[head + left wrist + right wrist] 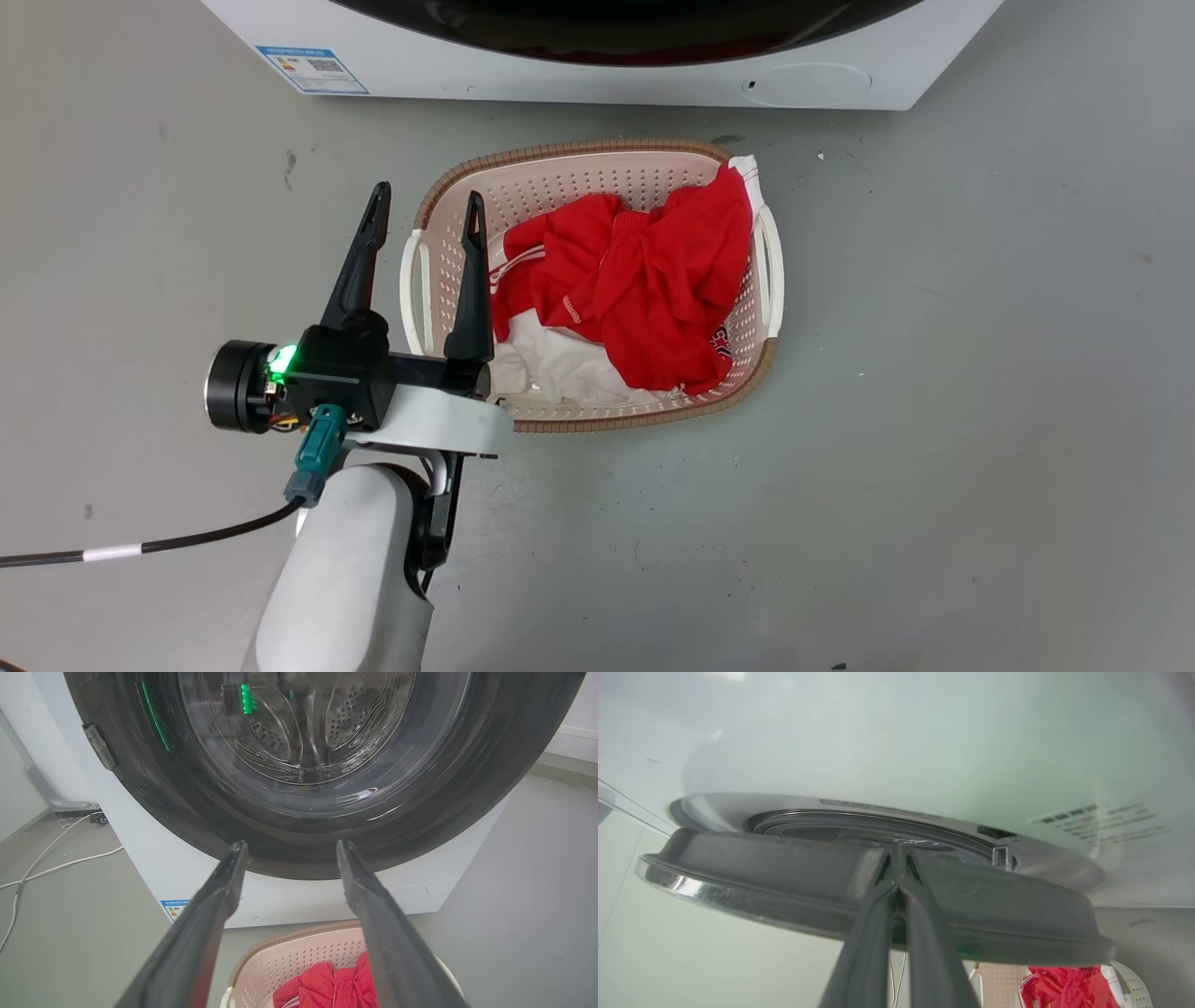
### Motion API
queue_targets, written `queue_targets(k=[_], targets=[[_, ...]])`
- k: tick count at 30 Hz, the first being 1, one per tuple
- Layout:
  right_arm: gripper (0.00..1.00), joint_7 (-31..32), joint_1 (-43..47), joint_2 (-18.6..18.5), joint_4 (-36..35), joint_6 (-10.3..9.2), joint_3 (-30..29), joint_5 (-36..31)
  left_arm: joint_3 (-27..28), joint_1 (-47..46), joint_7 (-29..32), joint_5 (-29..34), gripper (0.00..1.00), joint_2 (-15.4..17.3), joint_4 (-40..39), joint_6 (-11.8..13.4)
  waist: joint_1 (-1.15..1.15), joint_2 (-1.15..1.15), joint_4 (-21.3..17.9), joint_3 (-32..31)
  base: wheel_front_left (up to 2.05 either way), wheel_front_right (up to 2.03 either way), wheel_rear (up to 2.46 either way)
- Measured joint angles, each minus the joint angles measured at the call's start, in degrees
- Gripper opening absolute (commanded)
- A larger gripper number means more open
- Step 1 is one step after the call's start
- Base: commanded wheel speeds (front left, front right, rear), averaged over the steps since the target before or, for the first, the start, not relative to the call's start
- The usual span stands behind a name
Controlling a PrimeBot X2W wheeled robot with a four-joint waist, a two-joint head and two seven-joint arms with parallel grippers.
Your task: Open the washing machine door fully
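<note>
The washing machine (299, 900) is a white box, and its lower front (653, 79) crosses the top of the head view. The washing machine door (261, 826) is a glossy black disc with a clear glass bowl. In the right wrist view the door (784, 863) stands a little off the white front, with the opening's ring showing in the gap. My right gripper (896, 854) is shut, its tips resting against the door's grey inner rim. My left gripper (289, 845) hangs open below the door, and over the basket's left edge in the head view (425, 219), holding nothing.
A beige perforated laundry basket (560, 177) with red and white clothes (644, 280) sits on the grey floor just before the machine. White cables (51, 858) trail on the floor at the machine's left. A blue label (313, 70) marks its lower front.
</note>
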Motion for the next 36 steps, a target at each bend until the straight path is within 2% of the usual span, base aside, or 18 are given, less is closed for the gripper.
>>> queue_targets(k=[22,28,36], targets=[[0.0,12.1,7.5,-1.3,-2.8,-0.08,1.4,4.5,0.0,0.4,0.0,-0.5,1.0,0.0,1.5,0.0,0.0,0.0,-1.0,-5.1,0.0,0.0,0.0],[0.0,15.4,11.5,1.8,-4.5,-0.08,3.6,5.5,-0.3,1.6,0.0,-0.6,1.0,0.0,2.5,0.0,0.0,0.0,-1.0,-7.6,0.0,0.0,0.0],[0.0,19.5,16.0,1.2,-6.3,-0.08,4.8,7.5,-0.4,4.3,0.0,-1.3,1.0,0.0,3.4,-0.3,-0.01,0.0,-0.2,-11.9,0.0,0.0,0.0]])
